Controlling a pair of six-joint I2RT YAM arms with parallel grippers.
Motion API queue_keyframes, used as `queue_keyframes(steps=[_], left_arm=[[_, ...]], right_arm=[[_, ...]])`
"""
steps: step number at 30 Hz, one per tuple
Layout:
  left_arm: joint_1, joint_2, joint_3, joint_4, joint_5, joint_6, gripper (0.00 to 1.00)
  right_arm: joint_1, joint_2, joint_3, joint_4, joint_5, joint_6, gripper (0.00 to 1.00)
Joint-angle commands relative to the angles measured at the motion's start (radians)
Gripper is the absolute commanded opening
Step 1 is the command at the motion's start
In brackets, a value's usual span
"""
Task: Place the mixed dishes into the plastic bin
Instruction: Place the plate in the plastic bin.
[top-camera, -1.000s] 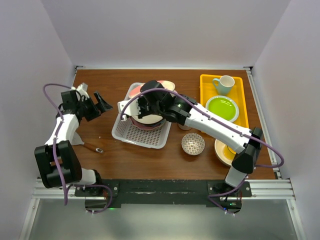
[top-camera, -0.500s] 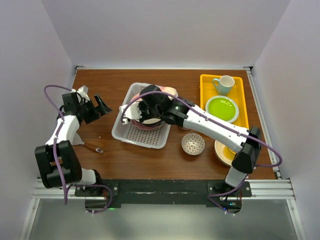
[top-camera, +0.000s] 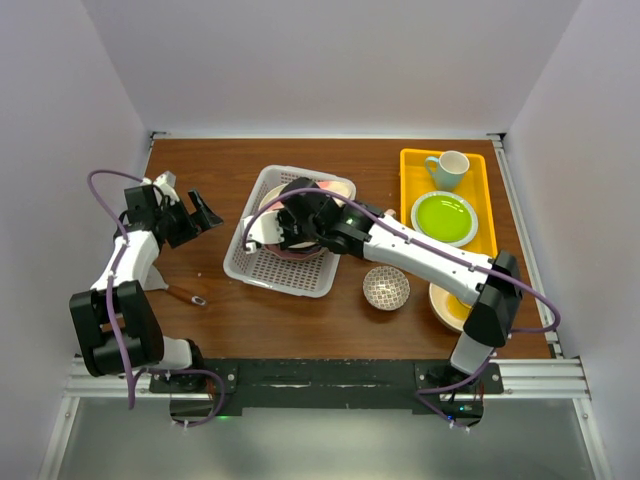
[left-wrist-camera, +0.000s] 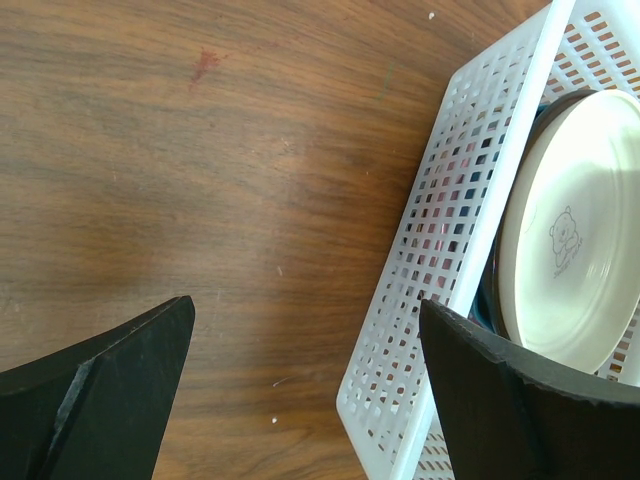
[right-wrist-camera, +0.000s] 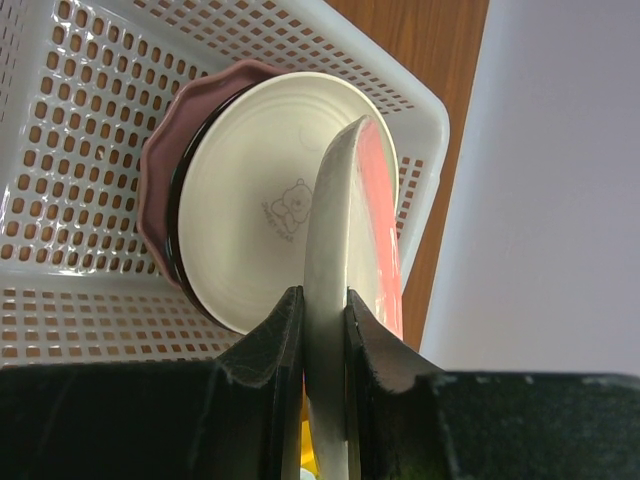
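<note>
One plate (right-wrist-camera: 338, 215) edge-pinched, bin (right-wrist-camera: 428, 128) rim seemingly near

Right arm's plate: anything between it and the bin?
Nothing visible. The right gripper holds the pink-and-cream plate on edge over the plastic bin; below it are only the stacked plates lying inside, cream bear plate on top.

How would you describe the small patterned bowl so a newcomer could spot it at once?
Start at the white lattice bin in the middle of the table. To its right sits the small patterned bowl. Unlike the plain yellow dish beside it, its inside is finely patterned.
</note>
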Motion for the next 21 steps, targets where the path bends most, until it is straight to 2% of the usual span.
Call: queue_keyframes(steps=[1,21], left_arm=[[-0.004,-0.028,0.001,0.031,-0.006,0.023,1.0],[-0.006,-0.031,0.003,0.028,-0.008,0.026,1.0]], right_arm=[[0.004,-0.079,0.002,0.137,0.038,-0.022,0.0],[0.004,-0.05,-0.037,0.216,0.038,-0.019,0.0]])
